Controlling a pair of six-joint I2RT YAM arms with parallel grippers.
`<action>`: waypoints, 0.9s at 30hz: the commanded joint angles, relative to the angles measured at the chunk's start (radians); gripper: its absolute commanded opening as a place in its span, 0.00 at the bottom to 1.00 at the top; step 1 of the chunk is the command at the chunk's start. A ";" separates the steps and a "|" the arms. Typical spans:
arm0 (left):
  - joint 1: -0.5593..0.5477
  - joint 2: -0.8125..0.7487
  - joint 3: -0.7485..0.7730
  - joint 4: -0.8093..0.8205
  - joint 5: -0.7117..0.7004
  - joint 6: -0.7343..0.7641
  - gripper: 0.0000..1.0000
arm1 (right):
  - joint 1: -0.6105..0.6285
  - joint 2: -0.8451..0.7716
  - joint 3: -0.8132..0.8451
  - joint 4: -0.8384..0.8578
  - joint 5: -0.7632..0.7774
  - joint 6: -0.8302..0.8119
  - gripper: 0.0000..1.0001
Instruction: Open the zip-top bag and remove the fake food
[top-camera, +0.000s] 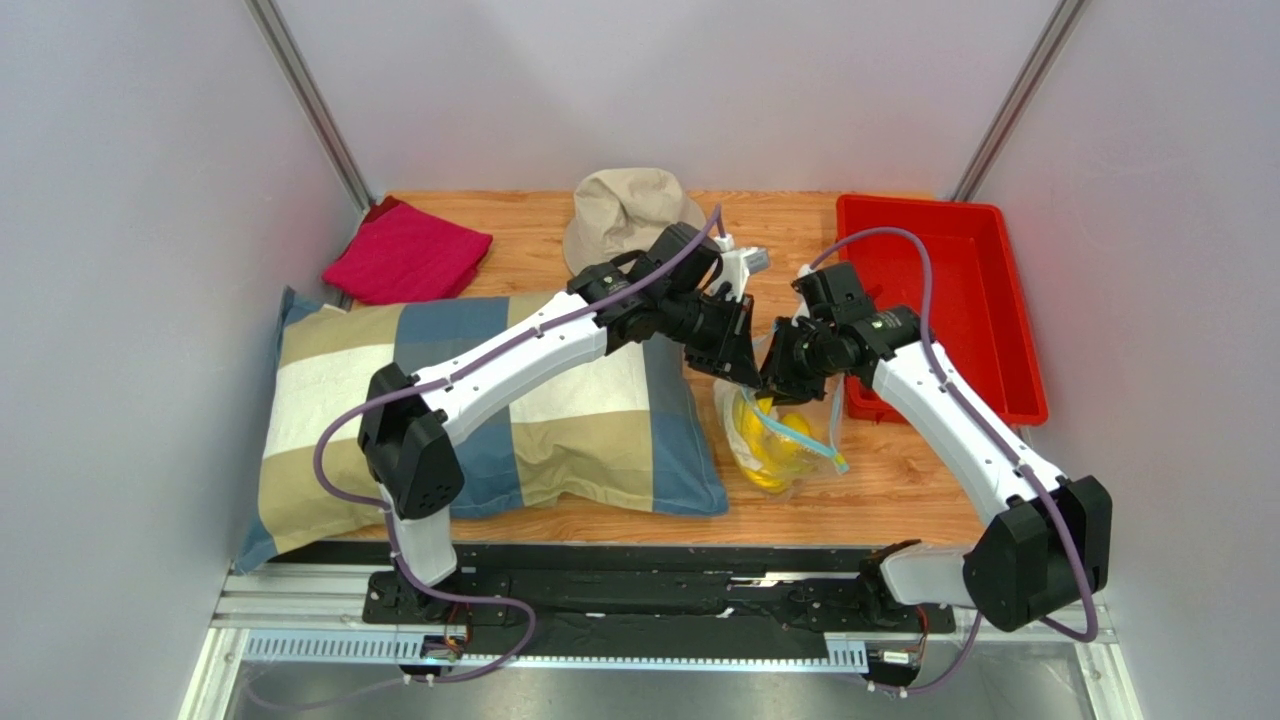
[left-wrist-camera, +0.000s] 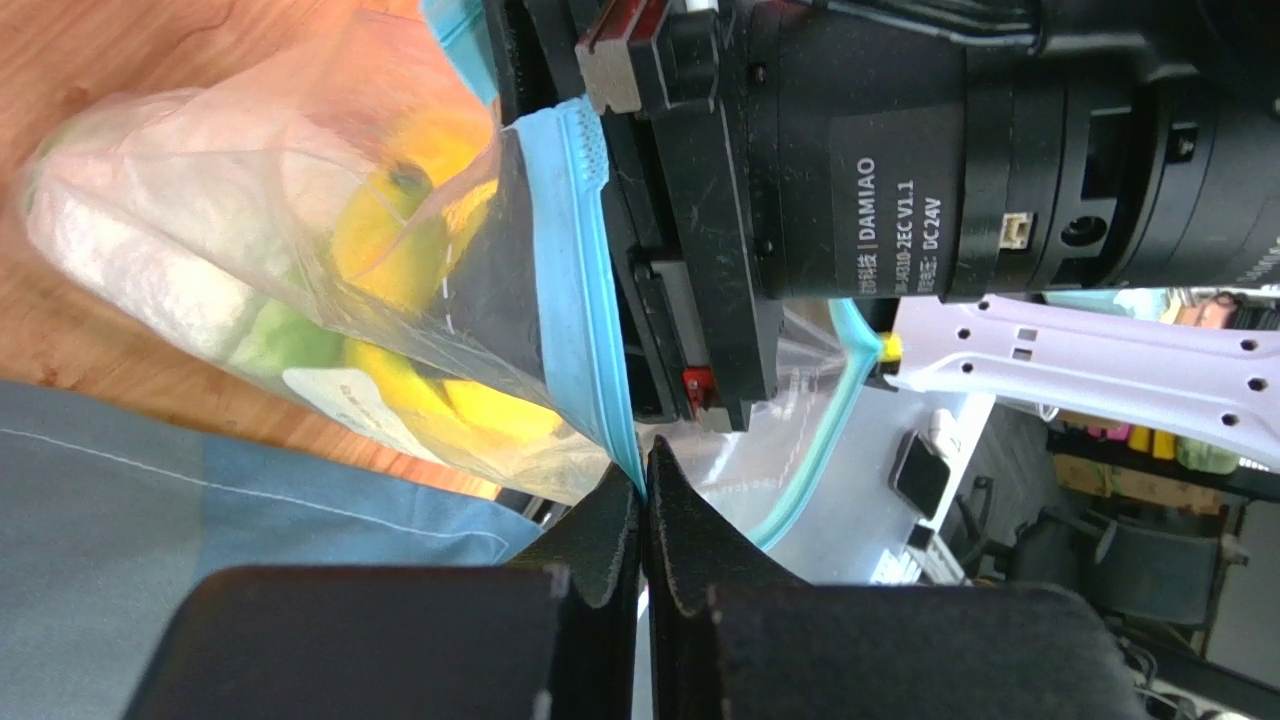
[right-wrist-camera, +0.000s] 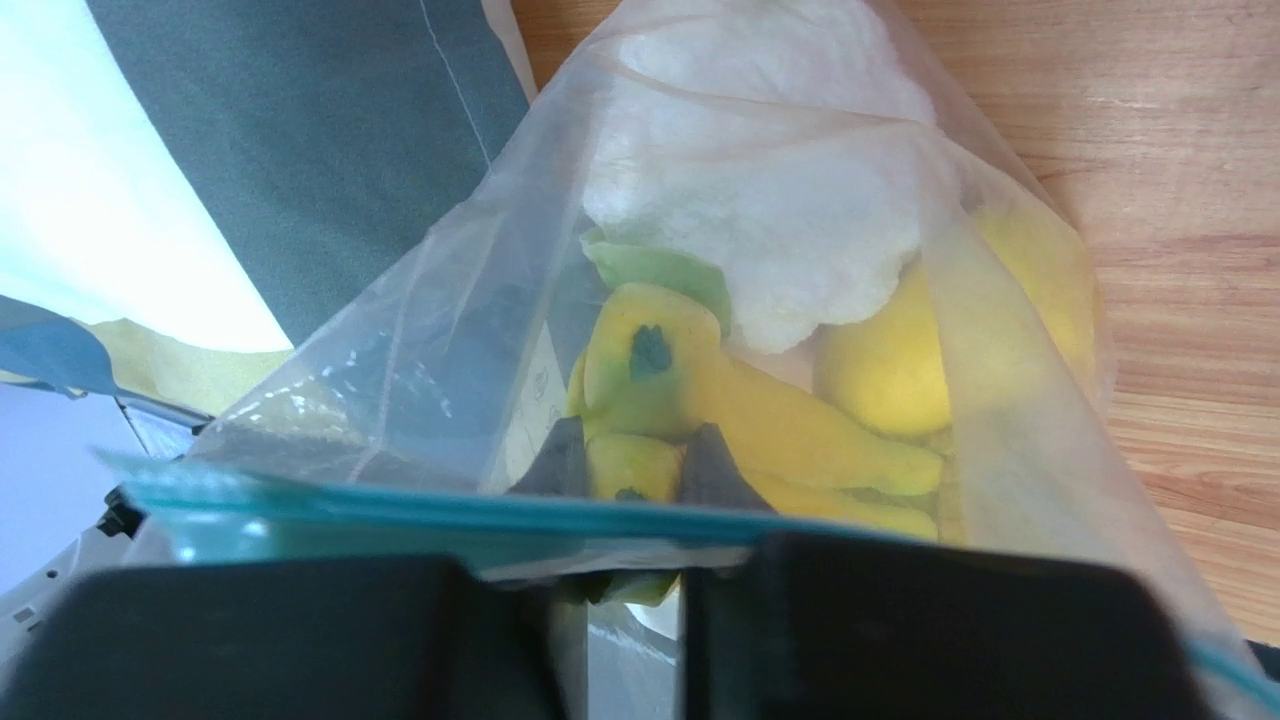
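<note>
Bag (top-camera: 777, 438) is sitting centre of the top view, just right of the pillow (top-camera: 496, 405), food (right-wrist-camera: 781, 428) inside. I'm holding the left gripper (left-wrist-camera: 646, 468) fully closed, pinching the zip strip (left-wrist-camera: 579, 285). Right gripper (right-wrist-camera: 634, 458) is sitting at the mouth, jaws a narrow gap apart; can't tell if it's gripping.

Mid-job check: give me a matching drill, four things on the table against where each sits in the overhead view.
Things:
1. zip-top bag
2. red tray
3. beige hat
4. magenta cloth

Places:
A. far left corner
B. far edge, middle
C. along the right edge
D. just right of the checked pillow

Pairs: 1-D, 2-C, 3-B, 4-A
</note>
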 joint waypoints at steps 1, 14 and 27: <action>-0.011 -0.078 -0.010 0.034 -0.033 -0.018 0.00 | 0.003 -0.049 0.001 0.036 0.008 -0.066 0.00; -0.011 -0.098 -0.041 0.034 -0.084 -0.033 0.00 | 0.017 -0.245 0.058 0.023 -0.054 -0.063 0.00; -0.011 -0.144 -0.117 0.051 -0.094 -0.029 0.00 | 0.014 -0.306 0.202 0.001 -0.005 -0.045 0.00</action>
